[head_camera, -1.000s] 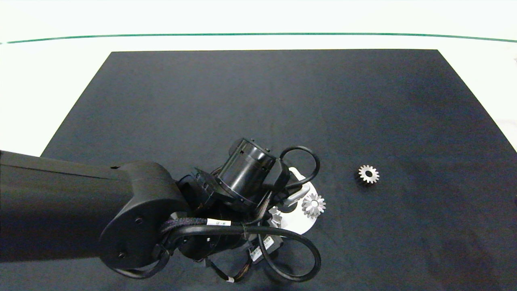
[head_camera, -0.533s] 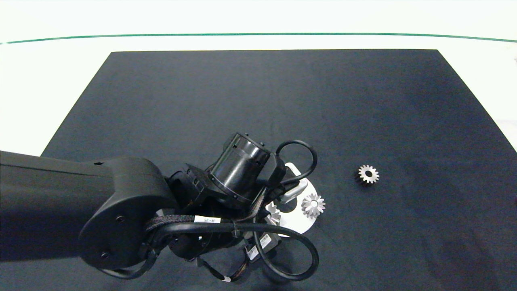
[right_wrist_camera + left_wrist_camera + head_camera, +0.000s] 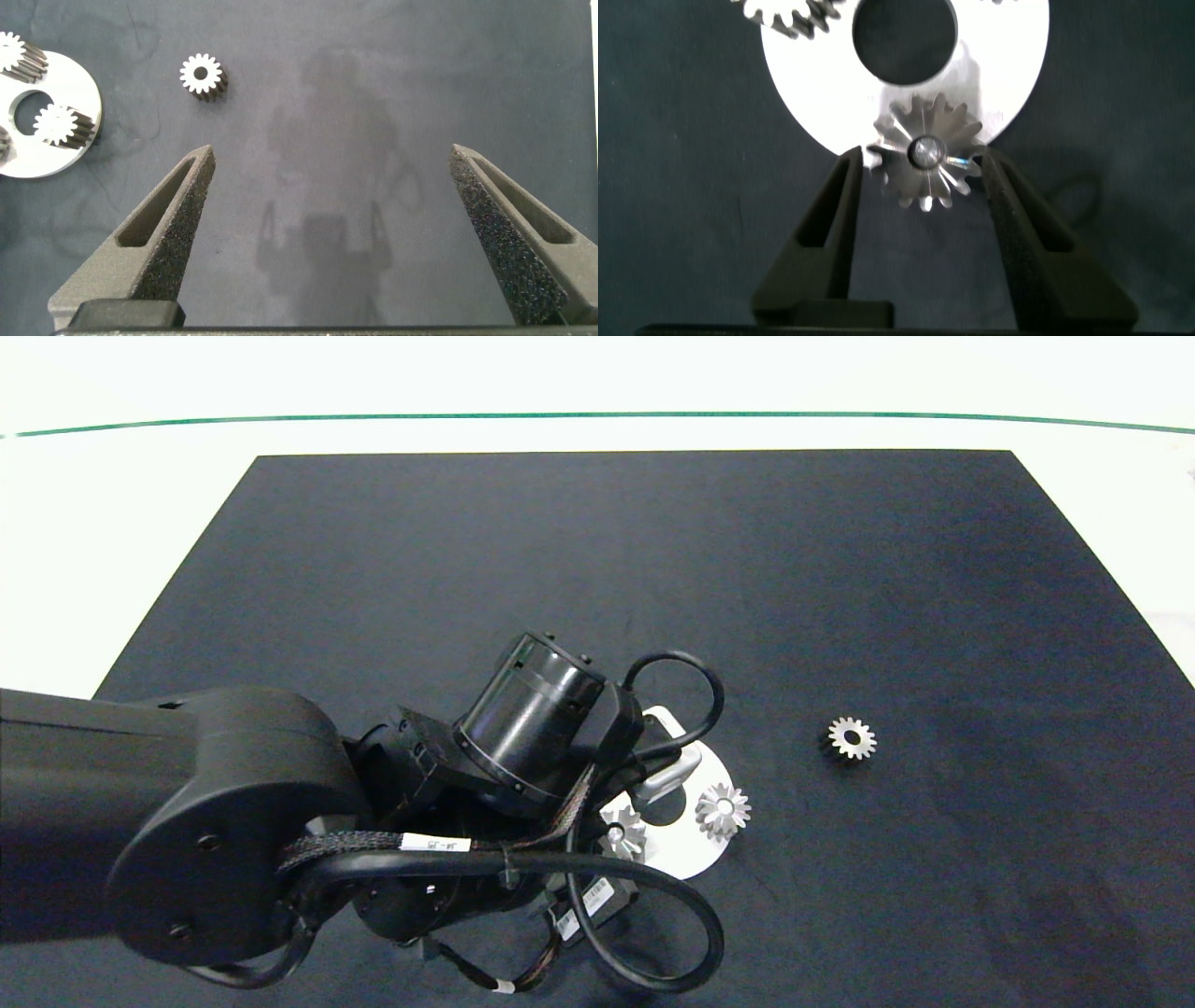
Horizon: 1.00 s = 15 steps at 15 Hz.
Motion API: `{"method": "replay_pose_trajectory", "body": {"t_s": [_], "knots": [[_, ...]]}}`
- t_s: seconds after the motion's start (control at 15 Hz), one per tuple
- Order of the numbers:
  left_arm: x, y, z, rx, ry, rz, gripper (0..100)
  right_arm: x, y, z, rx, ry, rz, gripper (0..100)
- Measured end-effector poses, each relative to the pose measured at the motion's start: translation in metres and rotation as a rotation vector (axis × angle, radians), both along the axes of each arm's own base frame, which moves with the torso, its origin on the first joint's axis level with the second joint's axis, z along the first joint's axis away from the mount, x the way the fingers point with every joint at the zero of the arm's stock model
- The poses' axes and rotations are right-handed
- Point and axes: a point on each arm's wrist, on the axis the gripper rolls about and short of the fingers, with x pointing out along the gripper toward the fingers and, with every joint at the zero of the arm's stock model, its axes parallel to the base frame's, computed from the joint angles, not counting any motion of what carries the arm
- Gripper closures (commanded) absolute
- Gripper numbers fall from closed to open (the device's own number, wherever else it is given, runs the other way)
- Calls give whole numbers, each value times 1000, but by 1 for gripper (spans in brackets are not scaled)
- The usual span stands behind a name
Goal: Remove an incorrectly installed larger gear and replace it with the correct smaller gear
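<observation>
In the left wrist view my left gripper (image 3: 920, 159) is open, its fingers (image 3: 842, 201) standing on either side of the larger gear (image 3: 926, 151). That gear sits on a pin at the edge of the round white plate (image 3: 1008, 56). From above, the same gear (image 3: 621, 831) shows just beside my left wrist (image 3: 527, 728). The smaller gear (image 3: 851, 737) lies loose on the black mat to the right of the plate, also seen from my right gripper (image 3: 202, 75). My right gripper (image 3: 332, 154) hangs open over bare mat, holding nothing.
A second gear (image 3: 724, 810) sits on the plate's right side (image 3: 686, 849), and a third shows at the plate's far edge (image 3: 785, 14). The plate has a round centre hole (image 3: 904, 33). The black mat (image 3: 653, 569) lies on a white table.
My left arm has risen a little, uncovering the gear at the plate's left side. The other gears have not moved.
</observation>
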Motion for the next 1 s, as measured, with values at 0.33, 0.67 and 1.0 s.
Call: {"method": "replay_pose_trajectory", "body": {"t_s": [0.33, 0.67, 1.0], "knots": [[-6, 8, 8, 1, 1, -2, 93, 0, 0, -2, 0, 6, 1, 0], [-8, 9, 11, -11, -7, -1, 93, -1, 0, -2, -2, 4, 2, 0], [-8, 9, 11, -13, -8, -3, 93, -1, 0, -2, -3, 3, 2, 0]]}}
